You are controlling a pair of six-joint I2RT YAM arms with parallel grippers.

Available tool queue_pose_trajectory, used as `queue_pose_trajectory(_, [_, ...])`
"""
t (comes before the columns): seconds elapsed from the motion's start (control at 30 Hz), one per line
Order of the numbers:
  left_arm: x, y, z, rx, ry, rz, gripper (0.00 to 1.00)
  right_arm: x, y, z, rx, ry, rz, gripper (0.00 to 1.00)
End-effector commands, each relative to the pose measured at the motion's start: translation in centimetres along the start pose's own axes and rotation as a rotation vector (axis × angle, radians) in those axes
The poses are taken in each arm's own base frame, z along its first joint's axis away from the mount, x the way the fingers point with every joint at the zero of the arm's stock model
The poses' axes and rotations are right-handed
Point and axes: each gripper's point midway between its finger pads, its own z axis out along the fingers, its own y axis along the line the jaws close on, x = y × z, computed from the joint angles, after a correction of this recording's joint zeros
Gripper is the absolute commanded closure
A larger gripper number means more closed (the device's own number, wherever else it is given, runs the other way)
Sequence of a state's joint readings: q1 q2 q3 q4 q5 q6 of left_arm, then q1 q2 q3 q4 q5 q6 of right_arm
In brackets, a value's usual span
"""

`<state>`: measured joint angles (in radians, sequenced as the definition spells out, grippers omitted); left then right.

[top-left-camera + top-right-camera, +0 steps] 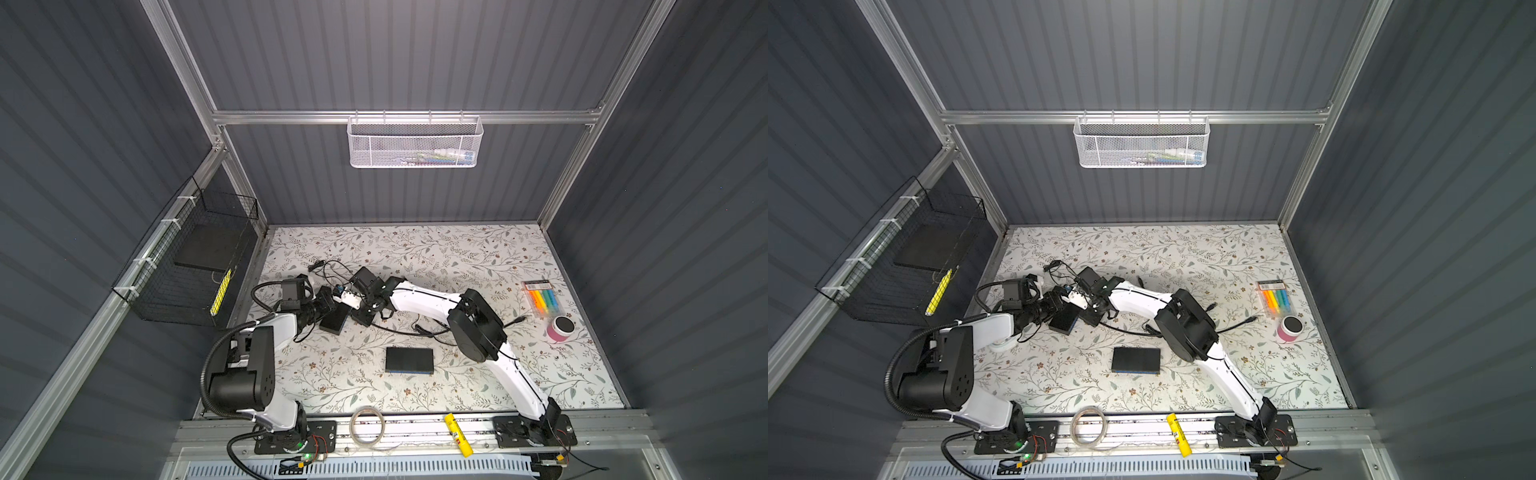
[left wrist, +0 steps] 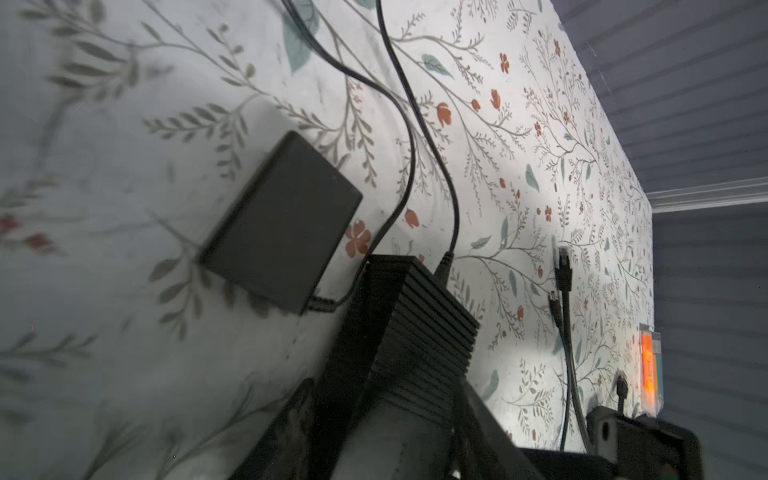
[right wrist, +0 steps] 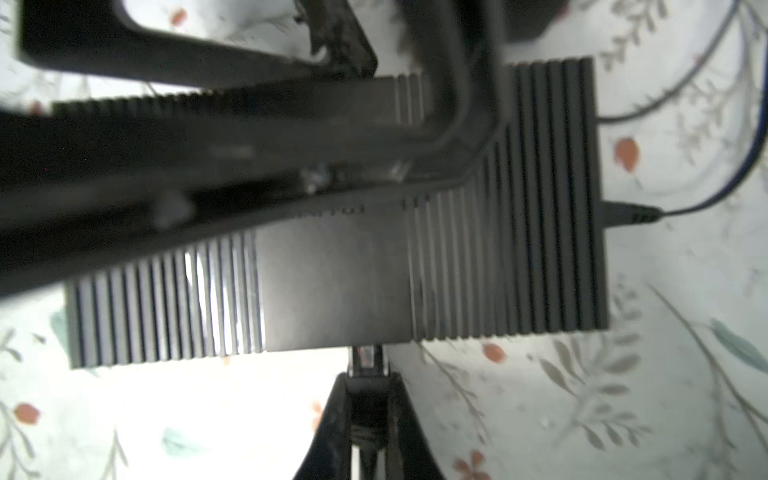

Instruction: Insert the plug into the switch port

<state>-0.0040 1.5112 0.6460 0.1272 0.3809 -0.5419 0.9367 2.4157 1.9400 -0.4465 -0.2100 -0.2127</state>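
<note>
Right gripper (image 3: 368, 390) pinches plug (image 3: 366, 358), long axis pointing into switch (image 3: 332, 291) edge; left gripper (image 2: 386, 390) straddles switch, grip unclear

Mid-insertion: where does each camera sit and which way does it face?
Both top views: overhead at the front, facing down on the floral-patterned table; both arms show.
Left wrist: on the left arm, facing across the ribbed black switch box towards the right wall; left end effector shows.
Right wrist: on the right arm, facing down on that switch box; right end effector flanks the black cable plug.
Shared by both wrists: the switch box.
</note>
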Motion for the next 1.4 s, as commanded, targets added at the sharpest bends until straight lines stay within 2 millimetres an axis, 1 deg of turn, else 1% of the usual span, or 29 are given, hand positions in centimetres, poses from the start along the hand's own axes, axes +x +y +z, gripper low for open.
queue_pose_trajectory(0.0, [3.1, 0.9, -1.2, -0.053, 0.108, -0.033, 0.44, -6.4, 0.4, -3.3, 0.018, -0.225, -0.023, 0.77])
queue_pose_trajectory(0.1, [1.9, 0.8, -2.3, -0.077, 0.073, -0.028, 0.42, -5.7, -0.4, -4.8, 0.045, -0.213, 0.005, 0.68])
queue_pose_trajectory(0.17, [1.2, 0.6, -2.9, -0.091, 0.056, -0.020, 0.42, -4.9, -1.0, -6.6, 0.044, -0.212, 0.041, 0.65])
queue_pose_trajectory(0.27, [0.2, -0.5, -3.7, -0.079, 0.043, 0.013, 0.41, -3.9, -2.0, -10.6, 0.024, -0.246, 0.135, 0.63])
queue_pose_trajectory(0.3, [-0.2, -1.1, -3.9, -0.066, 0.041, 0.031, 0.41, -3.1, -2.9, -12.2, 0.038, -0.259, 0.181, 0.63])
queue_pose_trajectory(0.37, [-0.9, -2.7, -4.5, -0.031, 0.036, 0.089, 0.41, -1.8, -5.0, -15.5, 0.086, -0.296, 0.263, 0.61])
queue_pose_trajectory(0.43, [-1.2, -5.7, -5.1, -0.005, 0.024, 0.230, 0.40, 0.7, -7.8, -18.8, 0.152, -0.322, 0.382, 0.61])
queue_pose_trajectory(0.47, [-0.9, -7.4, -5.1, -0.006, 0.039, 0.320, 0.40, 1.9, -9.4, -20.3, 0.188, -0.334, 0.437, 0.60])
queue_pose_trajectory(0.53, [1.0, -11.6, -4.3, 0.044, 0.103, 0.485, 0.40, 4.7, -11.8, -23.2, 0.262, -0.360, 0.533, 0.59])
queue_pose_trajectory(0.6, [3.1, -14.8, -3.2, 0.108, 0.171, 0.608, 0.40, 6.8, -13.6, -25.7, 0.323, -0.395, 0.595, 0.58])
queue_pose_trajectory(0.63, [4.4, -16.0, -2.6, 0.124, 0.214, 0.674, 0.40, 7.9, -14.3, -26.8, 0.351, -0.406, 0.620, 0.58])
queue_pose_trajectory(0.7, [6.6, -18.4, -1.4, 0.166, 0.282, 0.777, 0.40, 9.4, -15.2, -28.8, 0.410, -0.429, 0.652, 0.58])
queue_pose_trajectory(0.73, [8.1, -19.6, -0.8, 0.193, 0.323, 0.829, 0.40, 10.0, -15.4, -29.6, 0.432, -0.442, 0.661, 0.57])
queue_pose_trajectory(0.83, [12.5, -22.0, 0.8, 0.231, 0.439, 0.974, 0.40, 11.7, -16.0, -31.5, 0.482, -0.477, 0.692, 0.57])
queue_pose_trajectory(0.9, [15.3, -22.9, 1.7, 0.245, 0.513, 1.059, 0.40, 12.9, -16.2, -32.3, 0.509, -0.494, 0.718, 0.57])
queue_pose_trajectory(0.97, [18.2, -23.4, 2.4, 0.253, 0.586, 1.139, 0.40, 13.9, -16.4, -32.9, 0.527, -0.510, 0.740, 0.57])
queue_pose_trajectory(1.0, [18.8, -24.8, 2.5, 0.279, 0.587, 1.178, 0.40, 14.4, -16.4, -33.2, 0.540, -0.519, 0.750, 0.57])
queue_pose_trajectory(1.03, [19.9, -25.3, 2.7, 0.291, 0.608, 1.208, 0.40, 14.8, -16.6, -33.5, 0.550, -0.529, 0.760, 0.57])
queue_pose_trajectory(1.1, [21.2, -25.9, 3.0, 0.308, 0.630, 1.240, 0.41, 15.6, -16.8, -33.9, 0.565, -0.543, 0.776, 0.57])
queue_pose_trajectory(1.2, [22.6, -25.9, 3.8, 0.302, 0.652, 1.266, 0.40, 16.7, -17.1, -34.3, 0.583, -0.552, 0.802, 0.58])
queue_pose_trajectory(1.37, [23.4, -25.3, 5.5, 0.253, 0.656, 1.293, 0.41, 17.7, -17.2, -34.1, 0.585, -0.560, 0.826, 0.58])
